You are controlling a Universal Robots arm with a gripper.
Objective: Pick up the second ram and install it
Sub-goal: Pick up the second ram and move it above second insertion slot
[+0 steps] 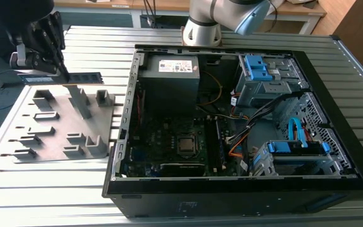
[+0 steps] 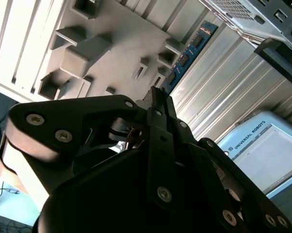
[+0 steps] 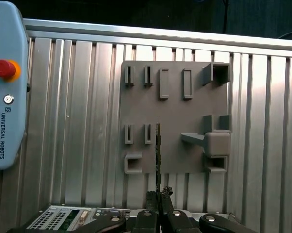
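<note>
The second ram [image 1: 84,77], a thin dark green stick, hangs level above the far end of the grey holder tray [image 1: 55,151], near the exterior view's left. My gripper [image 1: 62,72] is shut on the middle of it. In the first wrist view the ram [image 3: 158,150] shows edge-on as a thin line running out from the closed fingertips [image 3: 153,196] over the tray [image 3: 175,116]. In the second wrist view the ram [image 2: 187,56] sticks out past the gripper [image 2: 158,97], its chips facing the camera.
An open black computer case [image 1: 121,156] lies on the slatted metal table, to the exterior view's right of the tray. Its motherboard [image 1: 168,142] faces up, with blue drive cages [image 1: 260,71] and cables beside it. A teach pendant [image 3: 5,87] rests on the table near the tray.
</note>
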